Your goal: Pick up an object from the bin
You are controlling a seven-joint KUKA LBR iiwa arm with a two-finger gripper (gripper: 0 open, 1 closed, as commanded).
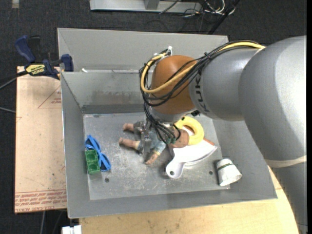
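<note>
Arm (243, 82) lettering partly behind cables, not readable. Grey bin (73, 130): gripper (149, 143) down at floor centre over a doll – open or closed, can't tell. Yellow tape roll (192, 130) and white scoop (187, 157) just right of it. Blue and green plastic pieces (91, 161) by left wall – white cup (227, 172) in near right corner.

A stubby-armed doll lies flat mid-floor in the bin (73, 130).

Dark speckled carpet floor (34, 9) lies all around. At the top, a flat grey metal stand base (141, 4) sits beside tangled black cables (217, 6).
</note>
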